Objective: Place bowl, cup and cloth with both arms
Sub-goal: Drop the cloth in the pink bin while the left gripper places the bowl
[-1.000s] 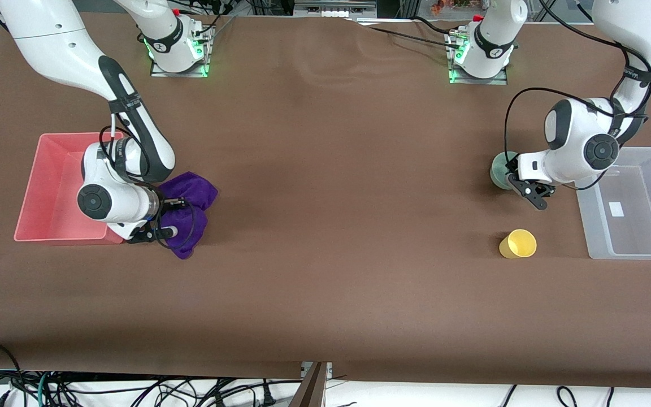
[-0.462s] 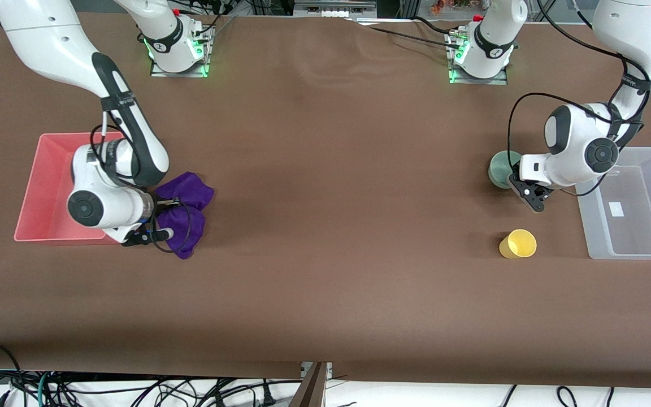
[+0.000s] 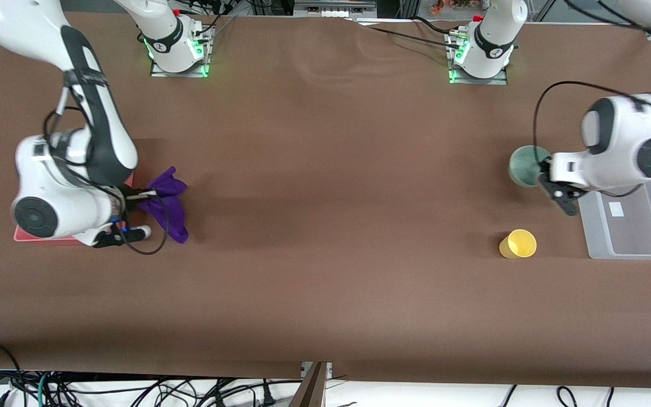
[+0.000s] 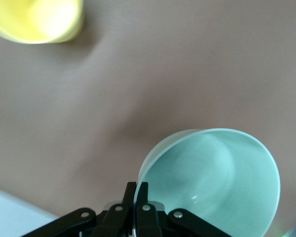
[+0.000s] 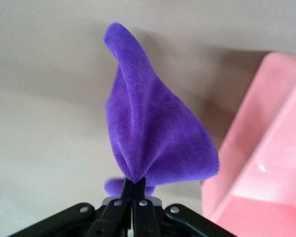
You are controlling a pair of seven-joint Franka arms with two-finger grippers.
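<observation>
**Both arms loaded, nothing placed yet**

Table (image 3: 325,226): flat, matte brown. Pink tray (image 3: 43,237) at the right arm's end, mostly hidden under that arm; smooth pink plastic with sloped walls in the right wrist view. Clear bin (image 3: 636,237) at the left arm's end: translucent, rectangular, with nothing in the part that shows.

Cloth (image 3: 166,203): deep purple, fuzzy pile, hanging in a limp pointed fold. Right gripper (image 5: 133,190) is pinched tight on its bunched edge, over the table just beside the tray. Not in the tray yet.

Bowl (image 3: 524,165): pale sage, smooth, round, tipped so its inside faces the front camera. Left gripper (image 4: 136,190) is clamped on its rim, one finger inside and one outside, over the table just beside the bin. Not in the bin yet.

Cup (image 3: 518,243): plain yellow, tapered, no handle; standing upright on the table, nearer the front camera than the bowl and near the bin. Untouched.

Progress, my judgement: two grasps secured, zero of three items placed. Left to do: drop the cloth (likely in the tray), set down the bowl (likely in the bin), then fetch the cup
</observation>
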